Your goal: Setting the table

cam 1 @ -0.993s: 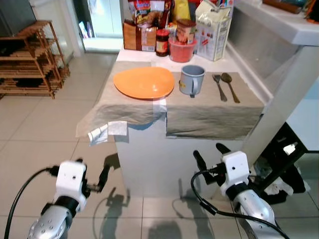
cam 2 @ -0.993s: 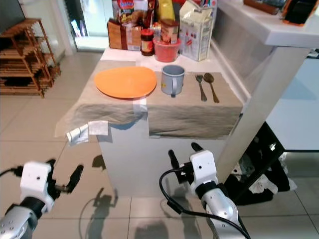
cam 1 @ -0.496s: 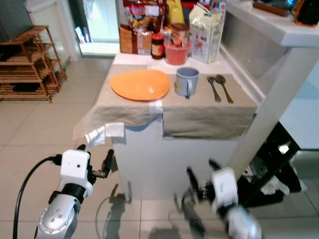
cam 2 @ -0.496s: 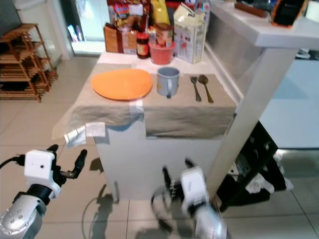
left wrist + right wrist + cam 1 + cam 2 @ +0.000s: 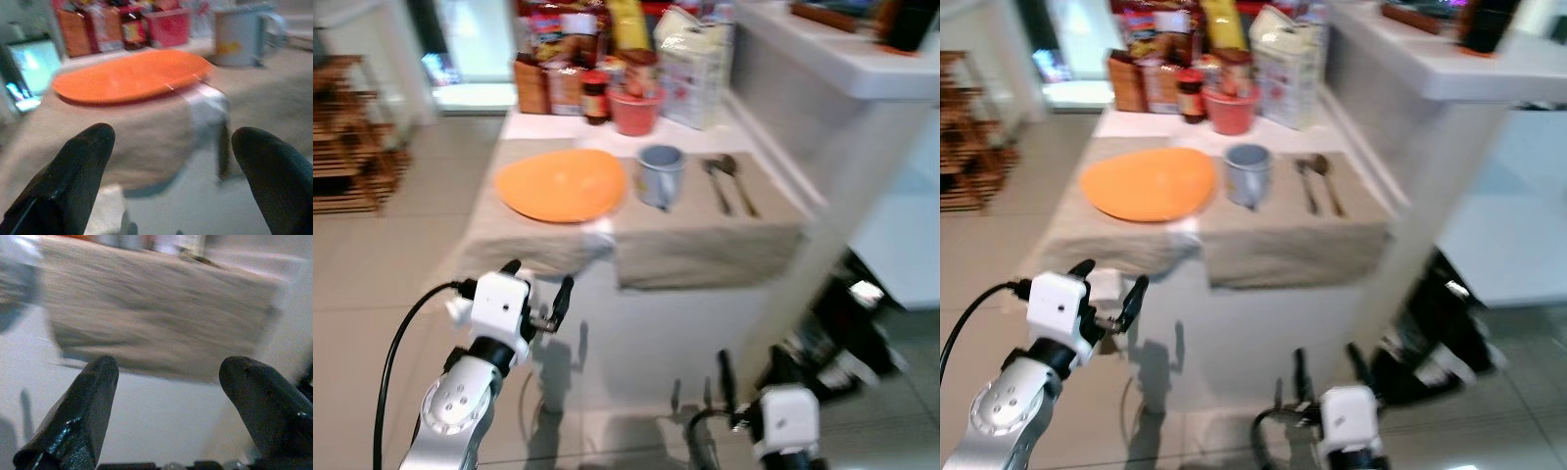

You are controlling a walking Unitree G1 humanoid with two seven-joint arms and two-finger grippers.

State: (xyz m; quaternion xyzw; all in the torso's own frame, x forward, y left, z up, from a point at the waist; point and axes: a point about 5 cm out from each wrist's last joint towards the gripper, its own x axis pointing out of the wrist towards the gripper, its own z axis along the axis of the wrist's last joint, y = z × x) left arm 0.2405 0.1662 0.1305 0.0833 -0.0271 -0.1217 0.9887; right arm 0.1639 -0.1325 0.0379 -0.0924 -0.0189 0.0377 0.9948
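An orange plate (image 5: 561, 184) lies on the beige cloth (image 5: 705, 245) that covers the white table. To its right stand a grey-blue mug (image 5: 659, 175), then a fork (image 5: 716, 184) and a spoon (image 5: 736, 182) side by side. My left gripper (image 5: 538, 282) is open and empty, held up in front of the table's near left edge, below the plate. In the left wrist view the plate (image 5: 132, 76) and mug (image 5: 239, 32) lie beyond its spread fingers (image 5: 73, 166). My right gripper (image 5: 1327, 364) is open and at about table-top height, facing the cloth's hanging edge (image 5: 161, 318).
Groceries crowd the table's far end: a jar (image 5: 596, 96), a red bowl (image 5: 635, 111), a carton (image 5: 690, 64). A white counter (image 5: 862, 69) rises on the right with dark clutter (image 5: 842, 323) under it. A wooden rack (image 5: 352, 137) stands left. Tiled floor surrounds the table.
The whole view has shifted and blurred as the camera moved. My left gripper has risen closer to the table's edge. My right gripper has sunk lower in the picture.
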